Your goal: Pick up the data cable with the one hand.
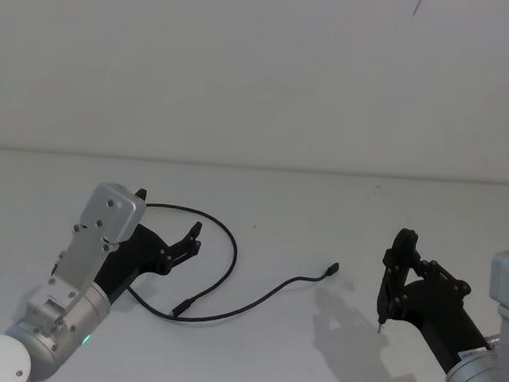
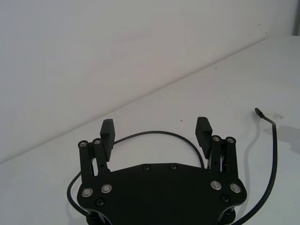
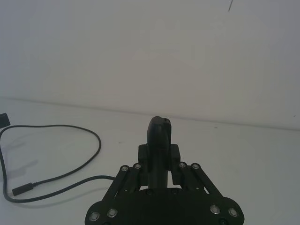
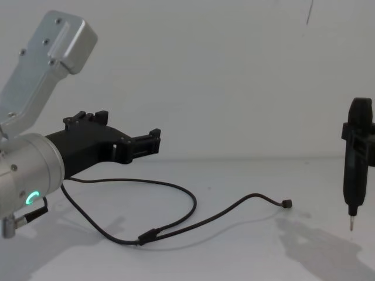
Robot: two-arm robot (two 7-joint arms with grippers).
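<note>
The data cable [image 1: 232,268] has a thin black sheath, matt and smooth like rubber or soft plastic, with small black plastic-looking plugs at its ends. The left gripper [image 2: 157,133] is matt black — hard plastic or coated metal, which of the two cannot be told — dotted with shiny silver bolt heads, and its finger pads [image 2: 203,130] look finely ribbed. Its wrist housing [image 4: 26,175] is satin silver metal. The right gripper [image 3: 159,133] has the same matt black finish with bright fasteners. The table [image 1: 322,222] is plain white — smooth and matt.
</note>
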